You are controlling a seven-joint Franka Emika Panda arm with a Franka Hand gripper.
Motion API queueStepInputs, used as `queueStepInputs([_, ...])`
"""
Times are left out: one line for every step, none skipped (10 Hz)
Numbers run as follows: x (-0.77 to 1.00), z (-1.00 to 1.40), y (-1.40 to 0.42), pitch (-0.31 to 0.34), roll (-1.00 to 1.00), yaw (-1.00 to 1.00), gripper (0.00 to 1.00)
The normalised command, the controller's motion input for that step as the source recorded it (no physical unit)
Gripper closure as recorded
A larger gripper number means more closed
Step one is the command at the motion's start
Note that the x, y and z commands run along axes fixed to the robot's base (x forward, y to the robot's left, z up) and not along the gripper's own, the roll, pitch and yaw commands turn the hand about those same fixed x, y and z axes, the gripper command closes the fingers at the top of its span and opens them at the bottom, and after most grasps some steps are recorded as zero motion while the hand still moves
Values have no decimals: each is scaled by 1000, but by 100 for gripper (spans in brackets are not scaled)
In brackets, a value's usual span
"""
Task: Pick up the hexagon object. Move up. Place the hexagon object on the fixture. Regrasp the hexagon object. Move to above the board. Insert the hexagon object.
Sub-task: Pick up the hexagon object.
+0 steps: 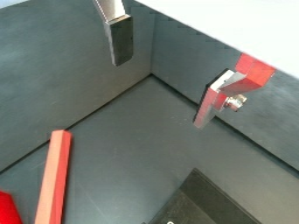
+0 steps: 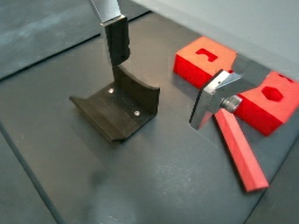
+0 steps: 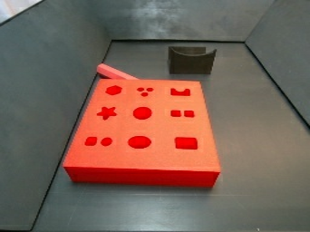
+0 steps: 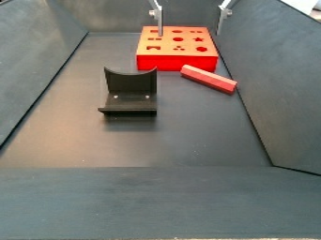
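Note:
The hexagon object (image 4: 208, 78), a slim salmon-red rod, lies flat on the dark floor beside the board (image 4: 175, 47). It also shows in a side view (image 3: 115, 72) at the board's (image 3: 143, 127) far corner, and in both wrist views (image 1: 52, 175) (image 2: 239, 153). The fixture (image 4: 129, 92) stands apart from it on the floor, and shows too in other views (image 3: 190, 59) (image 2: 117, 109). My gripper (image 4: 191, 14) hangs high over the open floor between the rod and the fixture. In both wrist views the gripper (image 1: 163, 92) (image 2: 158, 94) is open and empty, well above the rod.
Grey walls close in the floor on all sides (image 3: 273, 82). Red blocks (image 2: 205, 61) show next to one finger in a wrist view. A corner of the board (image 1: 6, 206) shows in a wrist view.

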Motion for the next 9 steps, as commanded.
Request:
queueStepInputs([0,-774,-294,44,116,949,0])
queueStepInputs([0,-751,-334,43,117,911,0])
queueStepInputs([0,-720,-386,43,119,857,0])
queueStepInputs([0,-689,-483,113,160,743,0])
queueStepInputs([-17,-657,-560,109,160,657,0])
queueStepInputs([-94,-551,-620,13,106,591,0])
queueStepInputs([-186,-391,-594,0,86,646,0])
queueStepInputs([-489,-500,-500,-79,73,523,0])
queueStepInputs([-651,-591,-363,-199,81,486,0])
